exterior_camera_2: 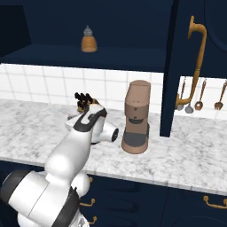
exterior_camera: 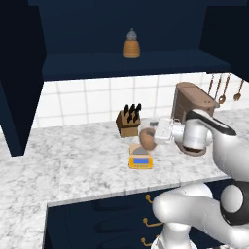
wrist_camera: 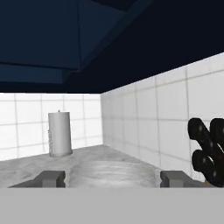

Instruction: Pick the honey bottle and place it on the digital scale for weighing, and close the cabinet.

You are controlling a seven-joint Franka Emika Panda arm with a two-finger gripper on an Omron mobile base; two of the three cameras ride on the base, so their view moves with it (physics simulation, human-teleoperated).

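A white-and-grey marbled counter (exterior_camera: 73,165) runs along a wall of white square tiles (exterior_camera: 73,104), with dark navy drawers with small brass pulls (exterior_camera: 121,221) set below its front edge. Above it hangs the large dark navy wall cabinet (exterior_camera: 126,34), standing open: one door (exterior_camera: 19,78) juts out at the left of the left base view, and the other door with its long curved brass handle (exterior_camera_2: 197,66) stands edge-on at the right of the right base view. On the cabinet's shelf sits a small orange ridged beehive-shaped bottle with a grey pointed top (exterior_camera: 131,44), alone and upright.

On the counter, a wooden knife block with black handles (exterior_camera: 128,120) stands near the wall, and a tall brown coffee machine (exterior_camera_2: 136,117) stands to its right. Brass utensils (exterior_camera_2: 201,95) hang on the tiles beyond the door. In the hand view a plain white cylinder (wrist_camera: 59,133) stands upright further along the counter.

The small flat yellow-orange digital scale with a blue display (exterior_camera: 140,159) lies in front of the knife block. The rounded tan-brown honey bottle (exterior_camera: 147,137) is just above the scale, tipped on its side and held by the gripper (exterior_camera: 151,136), whose jaws are closed against it; I cannot tell whether it touches the grey plate. In the hand view its grey lid (wrist_camera: 113,174) sits between the two finger tips (wrist_camera: 51,179).
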